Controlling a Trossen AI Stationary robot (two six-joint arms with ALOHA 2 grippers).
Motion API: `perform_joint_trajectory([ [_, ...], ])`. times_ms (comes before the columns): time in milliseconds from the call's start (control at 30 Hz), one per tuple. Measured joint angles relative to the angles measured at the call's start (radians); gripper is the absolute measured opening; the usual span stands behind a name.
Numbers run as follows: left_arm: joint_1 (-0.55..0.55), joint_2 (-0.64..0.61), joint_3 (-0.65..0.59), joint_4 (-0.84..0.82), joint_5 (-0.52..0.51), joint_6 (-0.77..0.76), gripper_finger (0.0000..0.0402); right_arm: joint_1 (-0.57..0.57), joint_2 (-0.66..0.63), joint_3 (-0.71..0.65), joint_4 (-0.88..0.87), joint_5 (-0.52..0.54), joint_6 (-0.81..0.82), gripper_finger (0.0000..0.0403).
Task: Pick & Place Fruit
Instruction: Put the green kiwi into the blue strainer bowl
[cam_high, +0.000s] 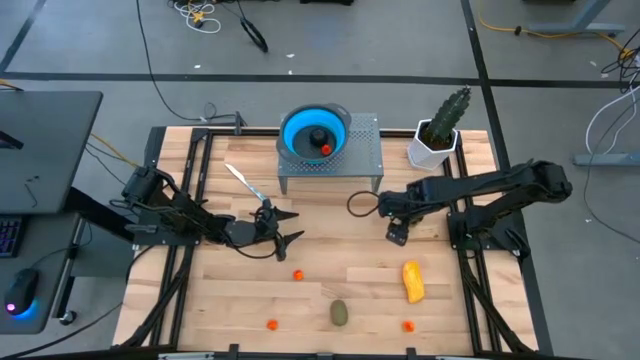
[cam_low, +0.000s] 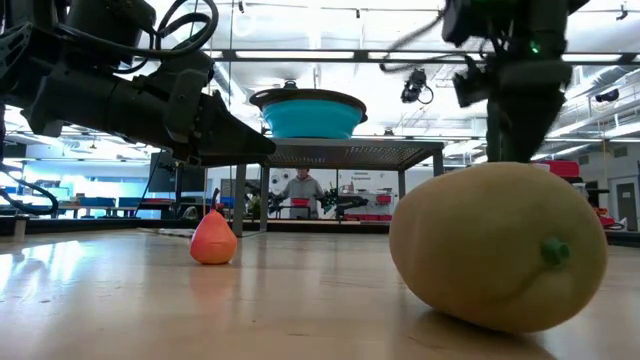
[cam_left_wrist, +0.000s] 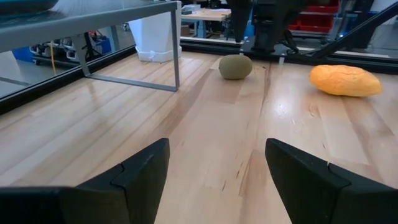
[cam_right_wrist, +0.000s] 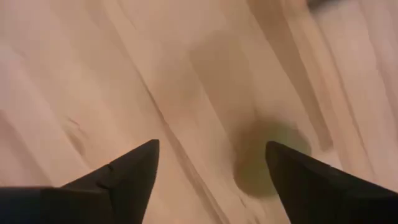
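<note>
On the metal stand (cam_high: 362, 150) at the bench's (cam_high: 470, 305) far side sits a blue bowl (cam_high: 314, 133) holding a dark ball (cam_high: 317, 138) and a small orange-red ball (cam_high: 326, 150). Near the front right lies the yellow-orange oblong fruit (cam_high: 412, 281), its long axis running front to back. Both end effectors, left (cam_high: 288, 226) and right (cam_high: 396, 234), are spread open and empty.
</note>
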Motion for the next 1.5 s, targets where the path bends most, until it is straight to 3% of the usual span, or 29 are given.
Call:
perform_joint_trajectory([
  [467, -0.001, 0.0, 0.0, -0.015, 0.002, -0.01, 0.0272, -0.05, 0.0, -0.152, -0.005, 0.12, 0.079, 0.0331],
  [1100, -0.001, 0.0, 0.0, -0.015, -0.001, -0.01, 0.0272, -0.061, 0.0, -0.283, 0.15, 0.143, 0.083, 0.0331],
  [1500, -0.001, 0.0, 0.0, -0.015, -0.001, -0.01, 0.0272, -0.061, 0.0, -0.325, 0.209, 0.194, 0.082, 0.0303],
])
